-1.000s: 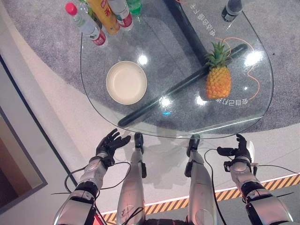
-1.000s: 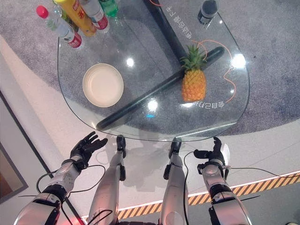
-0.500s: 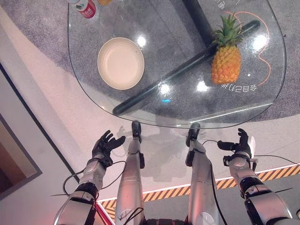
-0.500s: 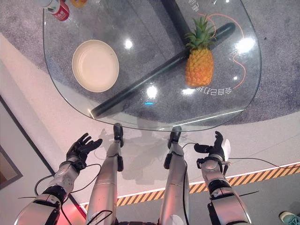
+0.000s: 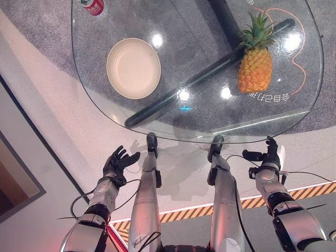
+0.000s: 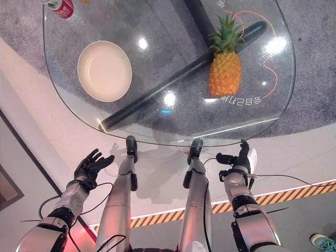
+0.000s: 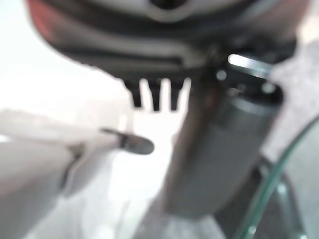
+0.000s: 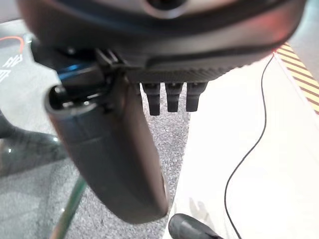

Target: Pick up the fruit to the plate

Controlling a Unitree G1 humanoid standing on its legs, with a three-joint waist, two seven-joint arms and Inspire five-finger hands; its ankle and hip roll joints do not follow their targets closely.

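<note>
Left eye view: pineapple (image 5: 255,67) well apart from plate (image 5: 134,68), red-capped bottle (image 5: 93,6) beyond.

glass table (image 5: 131,113), red-capped bottle (image 5: 94,6)

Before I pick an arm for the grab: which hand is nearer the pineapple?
Right. The right hand hangs open off the table's near edge, just below the pineapple. The left hand, also open, is off the opposite near corner, closer to the plate.
</note>
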